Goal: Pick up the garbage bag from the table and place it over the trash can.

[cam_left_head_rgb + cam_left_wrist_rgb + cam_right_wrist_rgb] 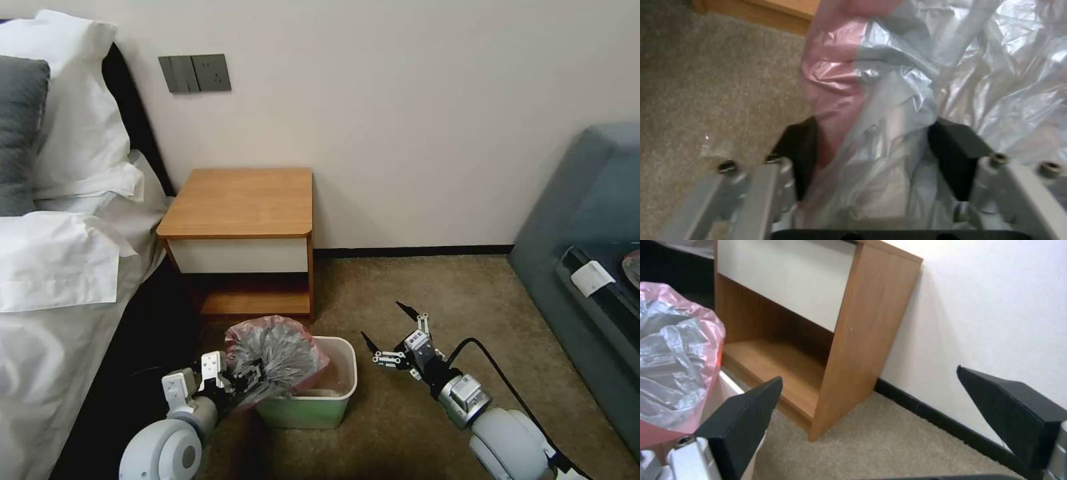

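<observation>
On the carpet (427,293) before the table (240,200), the head view shows the garbage bag (270,357) bunched over the trash can's (313,400) left rim, with the left gripper (233,380) closing on it; the left wrist view shows plastic (889,100) between its fingers (951,150); the right wrist view shows the right gripper (869,416) spread, beside the can.

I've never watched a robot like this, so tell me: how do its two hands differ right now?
The left hand is still closing on the garbage bag at the trash can; the right hand holds nothing. The left hand's fingers are still closing around plastic; the right hand's fingers are spread wide. The left hand sits at the can's left side; the right hand hovers over carpet to its right. Both have black fingertips.
</observation>
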Controlling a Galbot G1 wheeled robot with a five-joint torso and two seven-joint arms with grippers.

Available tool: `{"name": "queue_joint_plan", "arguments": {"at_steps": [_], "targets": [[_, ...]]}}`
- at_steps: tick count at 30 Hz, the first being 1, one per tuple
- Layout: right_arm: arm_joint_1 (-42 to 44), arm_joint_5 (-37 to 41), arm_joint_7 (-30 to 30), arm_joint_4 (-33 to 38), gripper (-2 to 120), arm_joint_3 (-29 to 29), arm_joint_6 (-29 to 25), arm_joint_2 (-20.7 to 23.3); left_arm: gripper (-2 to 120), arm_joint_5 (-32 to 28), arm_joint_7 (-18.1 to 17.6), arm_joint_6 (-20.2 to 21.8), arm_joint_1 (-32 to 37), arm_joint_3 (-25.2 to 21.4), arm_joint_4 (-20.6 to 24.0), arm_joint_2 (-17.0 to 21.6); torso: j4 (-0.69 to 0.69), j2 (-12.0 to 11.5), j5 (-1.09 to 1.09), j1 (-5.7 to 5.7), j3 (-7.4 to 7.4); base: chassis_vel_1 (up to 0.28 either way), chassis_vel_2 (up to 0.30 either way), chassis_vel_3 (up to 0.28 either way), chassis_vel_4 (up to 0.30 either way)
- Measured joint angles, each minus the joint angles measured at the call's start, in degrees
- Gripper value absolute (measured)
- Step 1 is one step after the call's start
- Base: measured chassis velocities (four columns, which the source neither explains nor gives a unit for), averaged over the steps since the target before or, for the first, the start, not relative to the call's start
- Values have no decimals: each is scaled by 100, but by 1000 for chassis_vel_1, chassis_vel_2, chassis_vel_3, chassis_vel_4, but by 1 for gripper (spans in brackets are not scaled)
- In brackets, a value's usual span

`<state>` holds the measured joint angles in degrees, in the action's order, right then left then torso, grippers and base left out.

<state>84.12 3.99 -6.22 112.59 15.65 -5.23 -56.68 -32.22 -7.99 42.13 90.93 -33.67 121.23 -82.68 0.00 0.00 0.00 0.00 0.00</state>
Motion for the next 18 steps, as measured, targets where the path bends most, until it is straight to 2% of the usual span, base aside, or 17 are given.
{"name": "queue_joint_plan", "arguments": {"at_steps": [1, 2, 4, 5, 7, 8, 10, 11, 13, 18], "targets": [[-1, 1, 5, 0, 100, 0, -2, -2, 50, 1, 4, 0, -23, 8, -29, -3, 0, 0, 0, 0, 0, 0, 0, 0, 0], [-1, 1, 5, 0, 100, 0, -2, -2, 50, 1, 4, 0, -23, 8, -29, -3, 0, 0, 0, 0, 0, 0, 0, 0, 0], [-4, 5, 21, 0, 100, 1, -10, 3, 38, 3, 6, 0, -49, 14, -78, -7, 0, 0, 0, 0, 0, 0, 0, 0, 0], [-4, 5, 21, 0, 100, 1, -10, 3, 38, 3, 6, 0, -49, 14, -78, -7, 0, 0, 0, 0, 0, 0, 0, 0, 0], [-8, 12, 31, 0, 100, 14, -15, 17, 28, 5, 7, 0, -43, 28, -86, -11, 0, 0, 0, 0, 0, 0, 0, 0, 0], [-8, 12, 31, 0, 100, 14, -15, 17, 28, 5, 7, 0, -43, 28, -86, -11, 0, 0, 0, 0, 0, 0, 0, 0, 0], [-17, 16, 38, 1, 100, 17, -17, 27, 17, 31, 8, 0, -30, 39, -87, -23, 0, 0, 0, 0, 0, 0, 0, 0, 0], [-17, 16, 38, 1, 100, 17, -17, 27, 17, 31, 8, 0, -30, 39, -87, -23, 0, 0, 0, 0, 0, 0, 0, 0, 0], [-22, 18, 52, 16, 100, 6, -17, 28, 9, 79, 9, 0, -19, 47, -96, -37, 0, 0, 0, 0, 0, 0, 0, 0, 0], [-24, 19, 75, 45, 100, -18, -17, 25, 7, 119, -4, -1, -7, 49, -98, -55, 0, 0, 0, 0, 0, 0, 0, 0, 0]]}}
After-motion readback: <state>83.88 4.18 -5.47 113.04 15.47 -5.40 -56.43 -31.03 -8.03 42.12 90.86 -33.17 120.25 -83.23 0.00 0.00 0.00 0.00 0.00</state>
